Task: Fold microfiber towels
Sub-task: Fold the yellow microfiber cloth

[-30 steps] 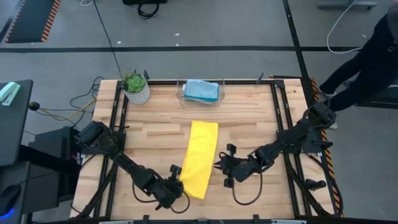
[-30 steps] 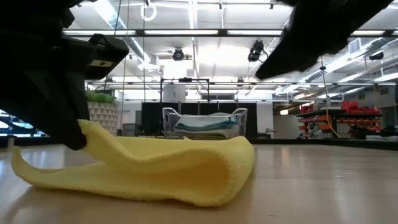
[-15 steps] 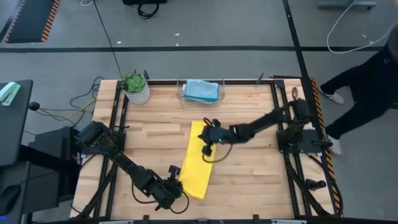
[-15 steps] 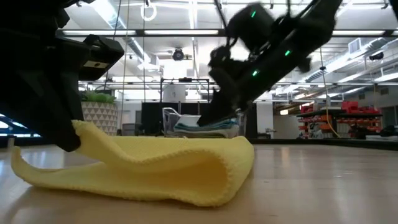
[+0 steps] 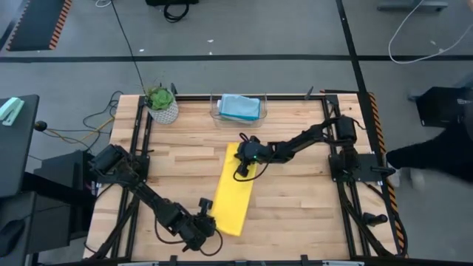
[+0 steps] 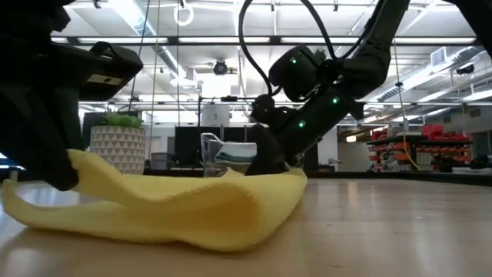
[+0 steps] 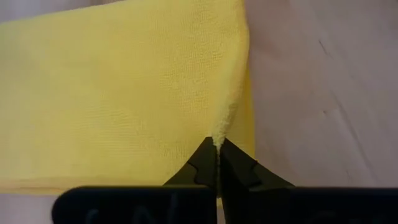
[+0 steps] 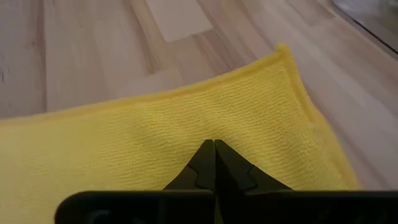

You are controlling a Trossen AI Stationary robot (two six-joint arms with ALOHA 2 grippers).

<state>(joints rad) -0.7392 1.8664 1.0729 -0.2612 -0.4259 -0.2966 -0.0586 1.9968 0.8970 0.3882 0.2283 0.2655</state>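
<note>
While my left gripper (image 7: pixel 217 148) pinches the near edge of the yellow towel (image 5: pixel 235 190), its two dark fingers are pressed tight together with a little peak of cloth caught between them. That end of the towel is lifted a bit off the wooden table (image 5: pixel 295 199), and in the low view the cloth (image 6: pixel 154 208) curls up like a soft wave. My right gripper (image 8: pixel 214 148) is squeezed closed too, with its tips down on the far end of the same towel, near the corner; I cannot tell if it has any cloth caught in it. From above, my right gripper (image 5: pixel 242 168) reaches in from the right side, and my left gripper (image 5: pixel 202 220) sits at the front of the table. The towel lies as a long folded strip in the middle of the table, a little slanted. Behind it, at the back edge, a clear bin (image 5: pixel 238 108) holds a light blue towel (image 5: pixel 239 106). Next to the bin stands a green plant in a white patterned pot (image 5: pixel 162 103). I see no words or labels to read on anything.
</note>
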